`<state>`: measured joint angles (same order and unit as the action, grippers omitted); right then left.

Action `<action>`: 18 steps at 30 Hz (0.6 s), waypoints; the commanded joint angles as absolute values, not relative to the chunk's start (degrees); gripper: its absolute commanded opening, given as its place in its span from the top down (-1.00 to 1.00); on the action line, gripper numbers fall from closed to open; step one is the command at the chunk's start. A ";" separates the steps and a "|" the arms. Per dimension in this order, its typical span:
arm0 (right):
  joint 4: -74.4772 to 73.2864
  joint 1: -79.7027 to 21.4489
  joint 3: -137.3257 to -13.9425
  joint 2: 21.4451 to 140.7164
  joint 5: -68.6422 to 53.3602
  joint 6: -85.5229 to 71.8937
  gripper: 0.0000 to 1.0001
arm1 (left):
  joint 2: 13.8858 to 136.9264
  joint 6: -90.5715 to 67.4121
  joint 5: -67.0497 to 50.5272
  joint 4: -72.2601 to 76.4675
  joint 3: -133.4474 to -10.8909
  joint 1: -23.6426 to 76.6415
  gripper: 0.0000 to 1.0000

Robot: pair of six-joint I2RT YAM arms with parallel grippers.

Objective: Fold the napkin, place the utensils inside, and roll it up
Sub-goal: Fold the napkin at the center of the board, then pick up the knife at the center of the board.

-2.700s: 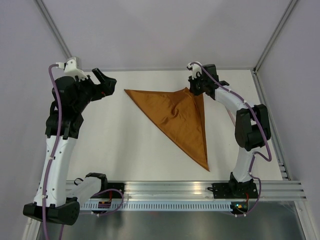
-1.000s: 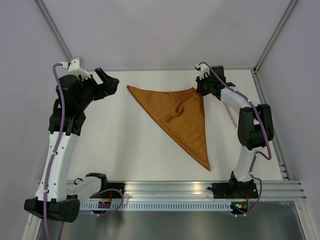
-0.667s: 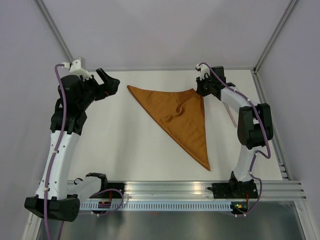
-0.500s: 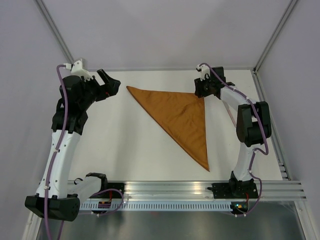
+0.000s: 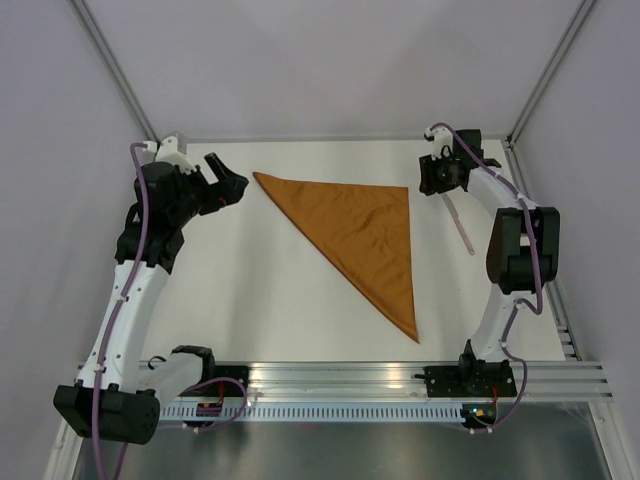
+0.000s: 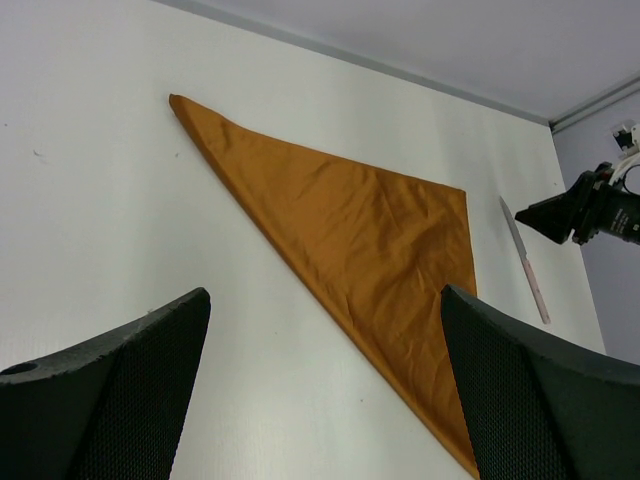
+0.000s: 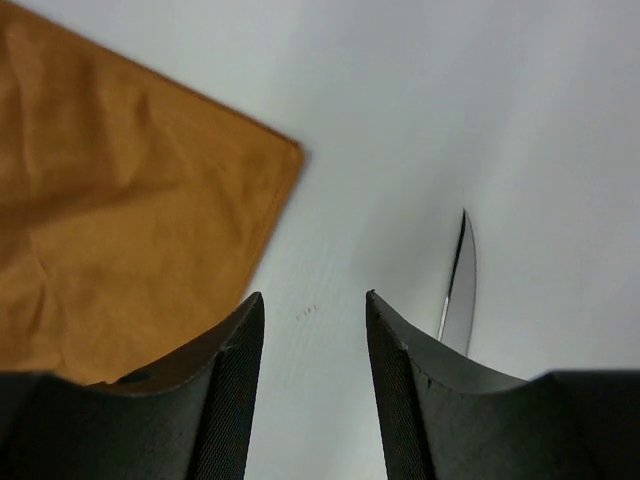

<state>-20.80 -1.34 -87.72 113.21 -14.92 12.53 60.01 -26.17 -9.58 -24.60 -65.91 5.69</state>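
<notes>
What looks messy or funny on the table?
Nothing really stands out. The napkin lies flat, folded into a neat triangle, with only soft wrinkles. The knife lies on the table to its right, not touching it. Nothing is spilled or broken.

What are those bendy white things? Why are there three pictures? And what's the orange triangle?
Those are two robot arms, bolted to the near edge of a white table. Each one ends in a gripper, which is a pincher with two fingers. One picture looks down from above and behind the arms. The other two come from little cameras on the wrists, so the dark shapes at the bottom are each gripper's own fingers. The orange triangle is a cloth napkin, folded and lying flat. To its right lies a thin knife. The left gripper hangs near the napkin's far left corner. The right gripper is near the far right corner, close to the knife. Both are open and hold nothing.
</notes>
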 commanded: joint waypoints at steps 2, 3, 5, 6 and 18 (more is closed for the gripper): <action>-30.40 5.17 -84.47 108.19 -18.09 19.24 -0.02 | 56.87 -27.95 -12.13 -21.10 -63.81 5.62 -0.99; -31.54 7.62 -83.24 107.93 -18.80 21.16 -0.02 | 56.00 -28.04 -12.82 -20.75 -63.20 5.62 -0.99; -33.65 9.75 -81.75 106.79 -18.90 23.02 -0.04 | 55.29 -28.30 -13.44 -20.13 -61.36 5.62 -0.99; -33.92 11.06 -80.00 106.44 -18.81 23.98 -0.05 | 55.11 -28.30 -14.23 -19.60 -60.83 5.62 -0.99; -33.14 11.95 -73.39 106.61 -16.45 27.25 -0.18 | 54.84 -27.42 -16.70 -18.28 -58.54 5.62 -0.99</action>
<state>-33.69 11.75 -74.22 107.28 -17.87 26.70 55.33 -26.22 -14.37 -20.78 -58.87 5.69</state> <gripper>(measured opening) 0.592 0.994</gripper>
